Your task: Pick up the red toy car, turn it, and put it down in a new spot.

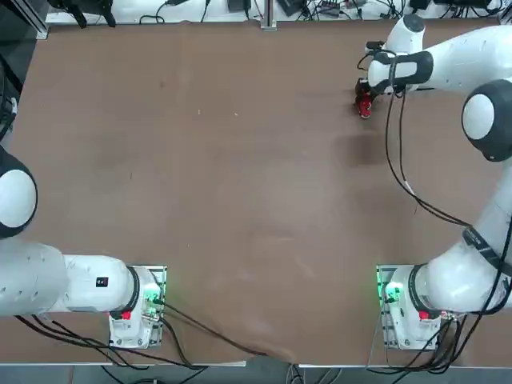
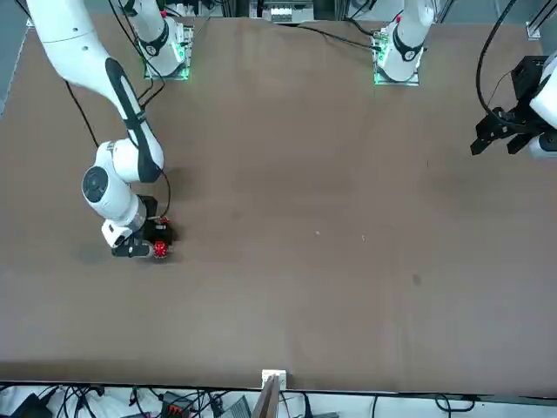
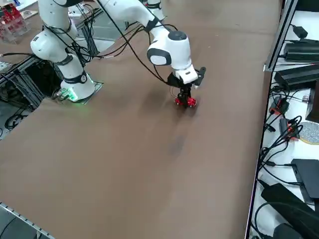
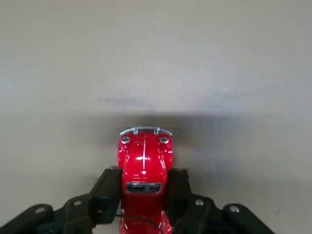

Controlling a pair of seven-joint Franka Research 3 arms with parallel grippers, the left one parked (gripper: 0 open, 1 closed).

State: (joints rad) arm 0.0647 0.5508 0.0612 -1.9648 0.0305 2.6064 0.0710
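Grip set: right gripper (image 4: pixel 145 195) clamped across red toy car (image 4: pixel 145 163) on table (image 1: pixel 240 200); lift straight up, clear the surface, then rotate, else wheels drag.

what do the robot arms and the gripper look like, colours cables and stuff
The right arm is glossy white with rounded joint housings and dark bands at the joints. Loose black cables hang along it towards its base, a white block with a green light and a small red button. The right gripper has two black fingers with visible screw heads. The parked left arm has the same white finish.
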